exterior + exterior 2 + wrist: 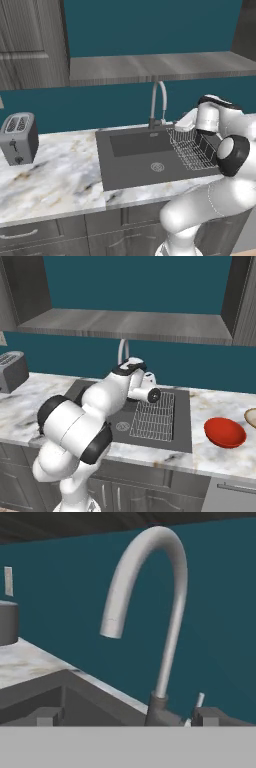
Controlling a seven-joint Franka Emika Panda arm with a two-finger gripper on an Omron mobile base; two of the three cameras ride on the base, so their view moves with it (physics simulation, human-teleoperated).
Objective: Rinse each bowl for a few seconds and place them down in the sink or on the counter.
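- My fingers (122, 718) stand spread wide, holding nothing, facing the faucet (150, 602) above the sink (135, 165).
- The red bowl (225, 432) sits on the tabletop (210, 453) right of the sink, with the tan bowl (251, 417) just beyond it.

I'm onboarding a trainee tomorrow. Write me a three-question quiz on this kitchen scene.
1. True or false: the red bowl sits inside the sink.
2. What lies in the sink's right part?
A. toaster
B. wire basket
C. red bowl
3. Fill in: the hand view looks at the arched ____.

Key: 1 false, it rests on the counter; 2 B, the wire basket; 3 faucet.
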